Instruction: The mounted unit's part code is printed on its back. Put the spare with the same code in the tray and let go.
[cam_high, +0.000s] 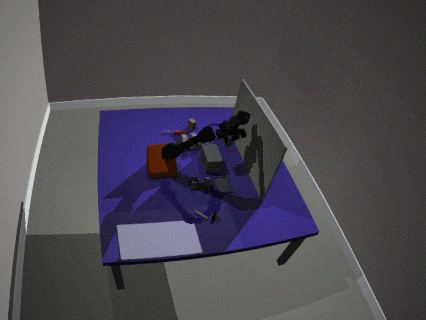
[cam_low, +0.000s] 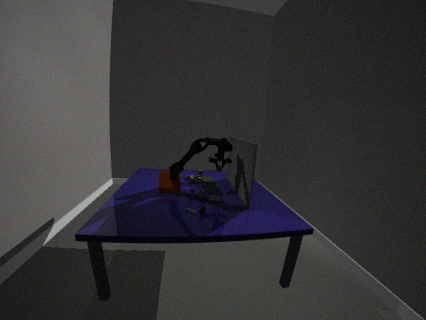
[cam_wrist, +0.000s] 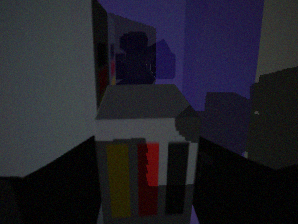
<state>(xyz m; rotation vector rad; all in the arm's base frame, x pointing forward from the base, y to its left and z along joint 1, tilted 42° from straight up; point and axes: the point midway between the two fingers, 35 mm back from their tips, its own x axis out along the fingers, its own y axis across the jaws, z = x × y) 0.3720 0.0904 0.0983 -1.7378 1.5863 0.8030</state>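
My gripper (cam_high: 234, 139) (cam_low: 220, 167) (cam_wrist: 147, 150) is shut on a grey block (cam_wrist: 148, 127) with yellow, red and black stripes. It holds the block above the table, near the upright panel. A grey box-shaped housing (cam_high: 212, 159) (cam_low: 209, 184) stands below and beside the gripper, towards the arm's base. In the wrist view a large pale surface fills the left side; black and red marks show steeply along its edge, too narrow to read as a code. A flat dark grey piece (cam_high: 223, 185), possibly the tray, lies in front of the housing.
An upright grey panel (cam_high: 270, 155) (cam_low: 249, 167) stands to the right. An orange block (cam_high: 161, 167) (cam_low: 169, 187) supports the arm. Small blocks (cam_high: 204, 182) lie beside the flat piece. A rod (cam_high: 201, 215) and a white sheet (cam_high: 160, 241) lie nearer the front edge.
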